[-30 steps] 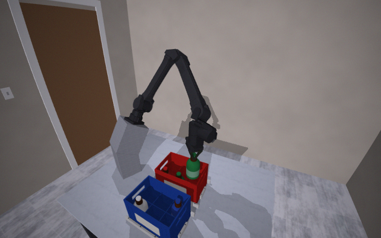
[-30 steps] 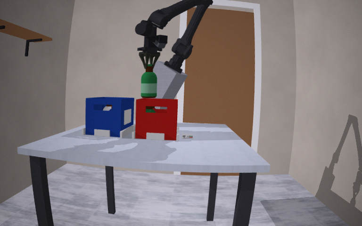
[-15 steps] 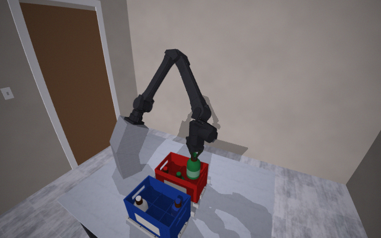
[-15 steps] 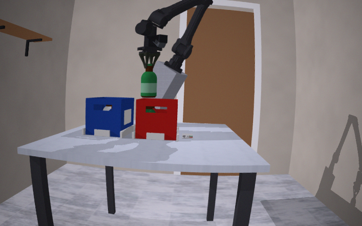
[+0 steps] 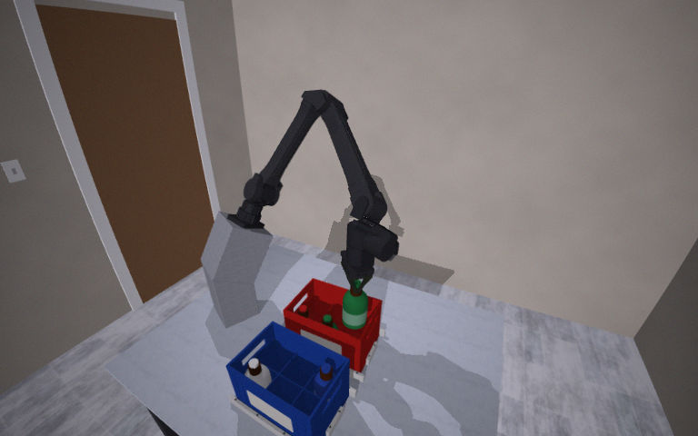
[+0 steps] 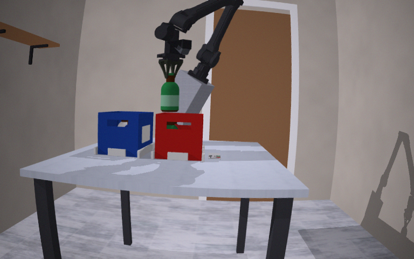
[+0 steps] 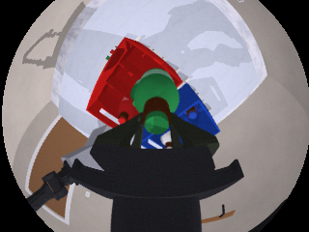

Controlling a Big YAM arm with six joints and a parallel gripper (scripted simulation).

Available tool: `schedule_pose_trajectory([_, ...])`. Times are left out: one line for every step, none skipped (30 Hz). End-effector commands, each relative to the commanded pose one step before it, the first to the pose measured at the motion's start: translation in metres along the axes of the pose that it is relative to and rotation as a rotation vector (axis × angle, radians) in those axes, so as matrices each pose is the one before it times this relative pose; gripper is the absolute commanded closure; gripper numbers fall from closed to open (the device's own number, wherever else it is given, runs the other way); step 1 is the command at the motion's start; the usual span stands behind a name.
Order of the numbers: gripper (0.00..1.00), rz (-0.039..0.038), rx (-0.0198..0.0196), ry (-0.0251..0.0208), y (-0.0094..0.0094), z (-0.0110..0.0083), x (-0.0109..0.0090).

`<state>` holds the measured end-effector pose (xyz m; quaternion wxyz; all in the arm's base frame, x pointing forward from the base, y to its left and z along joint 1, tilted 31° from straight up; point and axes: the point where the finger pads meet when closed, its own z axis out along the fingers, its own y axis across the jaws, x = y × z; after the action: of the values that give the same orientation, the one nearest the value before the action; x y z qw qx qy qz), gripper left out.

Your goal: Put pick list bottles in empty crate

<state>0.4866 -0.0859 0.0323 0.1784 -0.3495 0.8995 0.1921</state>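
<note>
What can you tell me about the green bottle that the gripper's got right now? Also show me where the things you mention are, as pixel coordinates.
The green bottle (image 5: 354, 302) (image 6: 170, 89) (image 7: 154, 92) has a rounded, glossy-looking green body, a pale green label band, a brownish neck and a green cap. Whether it is glass or plastic, I cannot tell. It hangs upright, its base just above the rim of the red crate (image 5: 370, 329) (image 6: 179, 140) (image 7: 98, 92) in the exterior view. The gripper (image 5: 358, 285) (image 6: 171, 75) (image 7: 156, 116) is closed on it around the neck and cap; nothing else visibly touches it.

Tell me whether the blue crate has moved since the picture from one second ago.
No. Judged against the table's edges, the blue crate shows no visible shift in any direction.
</note>
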Motion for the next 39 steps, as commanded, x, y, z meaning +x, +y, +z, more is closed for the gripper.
schedule_pose_trajectory([1.00,-0.03588,0.09951,-0.05073,-0.02698,-0.03735,-0.02220])
schedule_pose_trajectory([1.00,0.00060,-0.00161,0.00038,0.00106,0.00180,-0.00080])
schedule_pose_trajectory([1.00,-0.00043,-0.00223,0.00053,0.00146,0.00211,-0.00121])
schedule_pose_trajectory([1.00,-0.00044,-0.00228,0.00056,0.00155,0.00214,-0.00123])
schedule_pose_trajectory([1.00,0.00419,-0.01360,0.00673,0.00668,0.00588,0.00399])
schedule_pose_trajectory([1.00,0.00455,-0.01484,0.00751,0.00730,0.00627,0.00464])
schedule_pose_trajectory([1.00,0.00304,-0.01243,0.00631,0.00625,0.00547,0.00365])
schedule_pose_trajectory([1.00,-0.00348,-0.00245,0.00092,0.00179,0.00217,-0.00090])
schedule_pose_trajectory([1.00,-0.00625,0.00258,-0.00175,-0.00049,0.00047,-0.00296])
schedule_pose_trajectory([1.00,-0.00662,0.00809,-0.00447,-0.00319,-0.00160,-0.00403])
schedule_pose_trajectory([1.00,0.00000,0.00000,0.00000,0.00000,0.00000,0.00000])
schedule_pose_trajectory([1.00,0.00000,0.00000,0.00000,0.00000,0.00000,0.00000])
schedule_pose_trajectory([1.00,0.00662,0.03225,-0.01621,-0.01604,-0.01230,-0.00137])
schedule_pose_trajectory([1.00,-0.00122,-0.00061,0.00053,0.00052,0.00151,-0.00028])
schedule_pose_trajectory([1.00,-0.00087,-0.00396,0.00411,0.00102,0.00365,0.00059])
schedule_pose_trajectory([1.00,0.00455,-0.01327,0.00718,0.00427,0.00680,0.00403])
schedule_pose_trajectory([1.00,0.00606,-0.01693,0.00859,0.00637,0.00774,0.00525])
schedule_pose_trajectory([1.00,0.00610,-0.01737,0.00803,0.00676,0.00760,0.00522])
schedule_pose_trajectory([1.00,-0.00175,-0.00580,0.00244,0.00276,0.00347,0.00019])
schedule_pose_trajectory([1.00,-0.00098,-0.00196,0.00097,-0.00014,0.00251,-0.00019])
schedule_pose_trajectory([1.00,-0.00090,0.00139,-0.00073,-0.00171,0.00119,-0.00066])
schedule_pose_trajectory([1.00,-0.00015,0.00556,-0.00280,-0.00225,-0.00120,-0.00060])
schedule_pose_trajectory([1.00,0.00349,0.00606,-0.00276,-0.00119,-0.00240,0.00139])
schedule_pose_trajectory([1.00,0.00086,0.00716,-0.00352,-0.00056,-0.00311,0.00021])
schedule_pose_trajectory([1.00,-0.00285,0.00577,-0.00314,-0.00105,-0.00167,-0.00166])
schedule_pose_trajectory([1.00,-0.00478,0.00073,-0.00082,-0.00099,0.00158,-0.00244])
schedule_pose_trajectory([1.00,-0.00133,-0.00706,0.00343,0.00114,0.00501,-0.00001])
schedule_pose_trajectory([1.00,0.00000,0.00000,0.00000,0.00000,0.00000,0.00000])
schedule_pose_trajectory([1.00,0.00000,0.00000,0.00000,0.00000,0.00000,0.00000])
schedule_pose_trajectory([1.00,0.00227,-0.01254,0.00443,0.00528,0.00552,0.00260])
schedule_pose_trajectory([1.00,0.00610,-0.01150,0.00728,0.00509,0.00527,0.00499])
schedule_pose_trajectory([1.00,0.00396,-0.00481,0.00343,0.00119,0.00321,0.00266])
schedule_pose_trajectory([1.00,-0.00036,0.00424,-0.00258,-0.00411,0.00041,-0.00132])
schedule_pose_trajectory([1.00,-0.00495,0.01091,-0.00611,-0.00512,-0.00269,-0.00398])
schedule_pose_trajectory([1.00,-0.00211,0.01005,-0.00505,-0.00179,-0.00403,-0.00165])
schedule_pose_trajectory([1.00,-0.00327,0.01242,-0.00599,0.00039,-0.00636,-0.00177])
schedule_pose_trajectory([1.00,-0.00175,0.00430,-0.00252,0.00110,-0.00203,-0.00075])
schedule_pose_trajectory([1.00,-0.00765,0.00321,-0.00307,-0.00193,0.00065,-0.00452])
schedule_pose_trajectory([1.00,-0.00379,-0.00535,0.00202,-0.00019,0.00483,-0.00178])
